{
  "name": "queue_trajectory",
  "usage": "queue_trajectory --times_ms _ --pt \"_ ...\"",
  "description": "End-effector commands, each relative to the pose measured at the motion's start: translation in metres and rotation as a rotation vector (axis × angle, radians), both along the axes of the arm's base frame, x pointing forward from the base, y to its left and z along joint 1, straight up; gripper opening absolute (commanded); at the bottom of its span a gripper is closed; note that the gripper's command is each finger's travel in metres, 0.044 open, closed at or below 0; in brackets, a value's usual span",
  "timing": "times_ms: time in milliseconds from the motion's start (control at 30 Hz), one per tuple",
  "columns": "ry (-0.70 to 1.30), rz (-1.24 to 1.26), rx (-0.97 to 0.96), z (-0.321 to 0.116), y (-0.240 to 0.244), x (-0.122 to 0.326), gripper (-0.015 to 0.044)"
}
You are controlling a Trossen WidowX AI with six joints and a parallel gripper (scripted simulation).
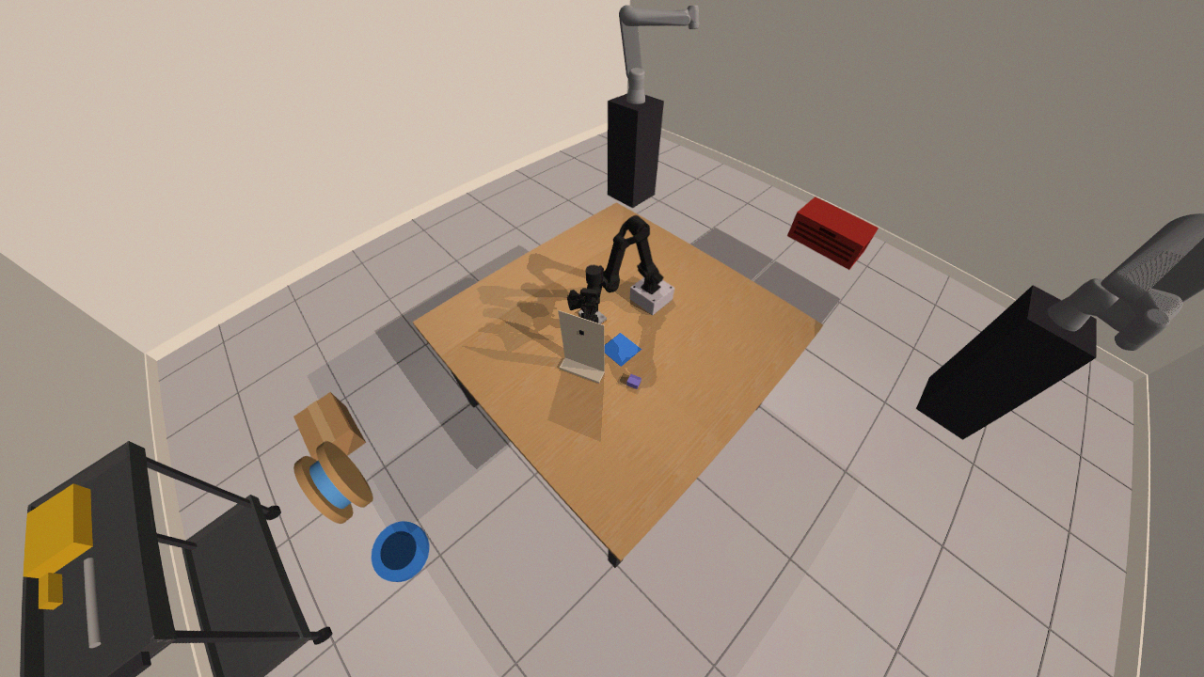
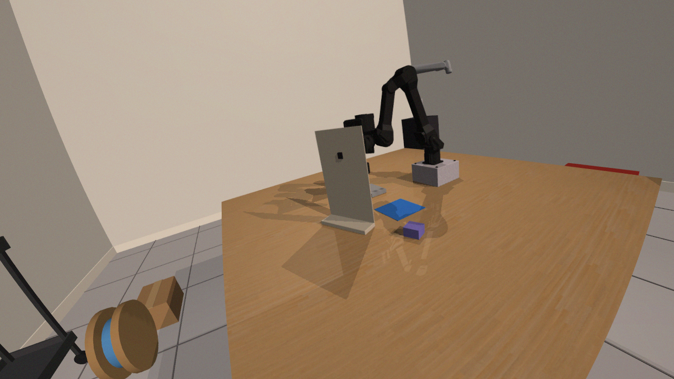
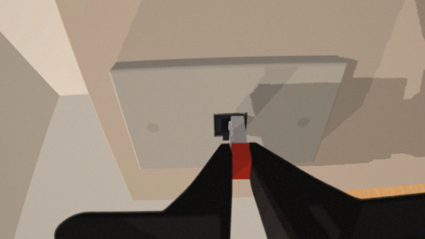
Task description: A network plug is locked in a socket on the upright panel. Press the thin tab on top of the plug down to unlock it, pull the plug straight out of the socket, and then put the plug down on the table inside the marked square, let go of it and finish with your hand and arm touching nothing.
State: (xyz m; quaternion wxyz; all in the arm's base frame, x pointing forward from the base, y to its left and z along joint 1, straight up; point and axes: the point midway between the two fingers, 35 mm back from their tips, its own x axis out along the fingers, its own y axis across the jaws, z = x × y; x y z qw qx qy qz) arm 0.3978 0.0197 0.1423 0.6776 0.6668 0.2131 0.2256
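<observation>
My gripper (image 3: 238, 151) is shut on the plug's red rear part (image 3: 241, 166) in the wrist view. The plug's grey front body (image 3: 238, 129) shows ahead of the fingertips, in line with the dark socket (image 3: 220, 125). A thin pale edge, perhaps the tab, lies close along the body's left side. I cannot tell whether the plug's tip is still inside the socket. The upright panel (image 1: 587, 346) (image 2: 346, 183) hides fingertips and plug from the top and exterior views. The blue marked square (image 1: 622, 349) (image 2: 399, 208) lies on the table (image 1: 715, 378) (image 2: 494, 263), beside the panel.
A purple block (image 1: 633, 381) (image 2: 413, 230) sits near the blue square, on the side away from the arm base (image 1: 651, 295) (image 2: 435, 172). A flat grey piece (image 2: 378, 190) lies behind the panel. The panel's foot (image 1: 581, 370) (image 2: 347, 223) rests on the table.
</observation>
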Motion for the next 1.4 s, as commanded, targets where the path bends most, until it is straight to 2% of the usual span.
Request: queue_trajectory --times_ms 0,1367 --pt "0.005 0.001 0.003 -0.001 -0.001 -0.004 0.0000" --pt "0.007 0.001 0.001 -0.002 -0.020 -0.031 0.0000"
